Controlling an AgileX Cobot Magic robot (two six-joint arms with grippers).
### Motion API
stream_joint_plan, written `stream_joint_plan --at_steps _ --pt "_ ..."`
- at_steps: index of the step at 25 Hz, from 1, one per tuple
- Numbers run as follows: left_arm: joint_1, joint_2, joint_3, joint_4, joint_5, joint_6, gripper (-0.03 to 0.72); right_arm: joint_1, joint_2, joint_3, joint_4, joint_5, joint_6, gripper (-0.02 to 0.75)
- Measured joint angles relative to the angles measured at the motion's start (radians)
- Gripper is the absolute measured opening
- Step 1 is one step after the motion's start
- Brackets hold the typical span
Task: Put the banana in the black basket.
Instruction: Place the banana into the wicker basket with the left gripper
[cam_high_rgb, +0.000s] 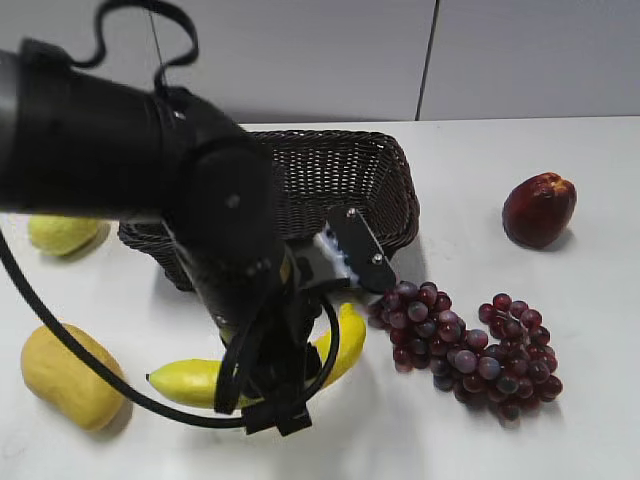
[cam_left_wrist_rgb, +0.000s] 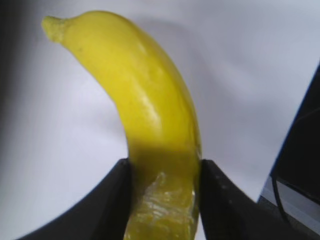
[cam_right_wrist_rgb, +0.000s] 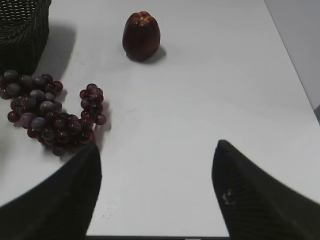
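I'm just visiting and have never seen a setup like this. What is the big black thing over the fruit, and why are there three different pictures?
The black thing is a robot arm. One picture looks at the table from outside; the other two come from cameras on each arm's wrist. The left gripper has its two dark fingers closed on the banana, which belongs in the black basket. The right gripper is open and holds nothing. Also on the table: grapes, a dark red fruit and two yellowish fruits on the left.
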Motion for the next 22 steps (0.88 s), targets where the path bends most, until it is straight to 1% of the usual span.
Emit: stream_joint_plan --at_steps 6,8,10,13,15,17,19,22 --pt "0.000 -0.106 -0.117 -0.050 0.168 0.000 0.409 0.000 0.000 0.000 0.000 0.000 0.000 0.555" --pt "0.000 -0.136 -0.168 -0.037 0.187 0.000 0.409 0.000 0.000 0.000 0.000 0.000 0.000 0.555" --pt "0.001 -0.152 -0.214 0.006 0.178 0.000 0.408 0.000 0.000 0.000 0.000 0.000 0.000 0.555" --pt "0.022 -0.158 -0.256 0.104 0.074 0.000 0.408 0.000 0.000 0.000 0.000 0.000 0.000 0.555" --pt "0.054 -0.158 -0.259 0.165 -0.018 0.000 0.408 0.000 0.000 0.000 0.000 0.000 0.000 0.555" --pt "0.089 -0.151 -0.262 0.202 -0.104 0.000 0.408 0.000 0.000 0.000 0.000 0.000 0.000 0.555" --pt "0.131 -0.135 -0.263 0.218 -0.178 0.000 0.408 0.000 0.000 0.000 0.000 0.000 0.000 0.555" --pt "0.191 -0.094 -0.263 0.222 -0.232 0.000 0.408 0.000 0.000 0.000 0.000 0.000 0.000 0.555"
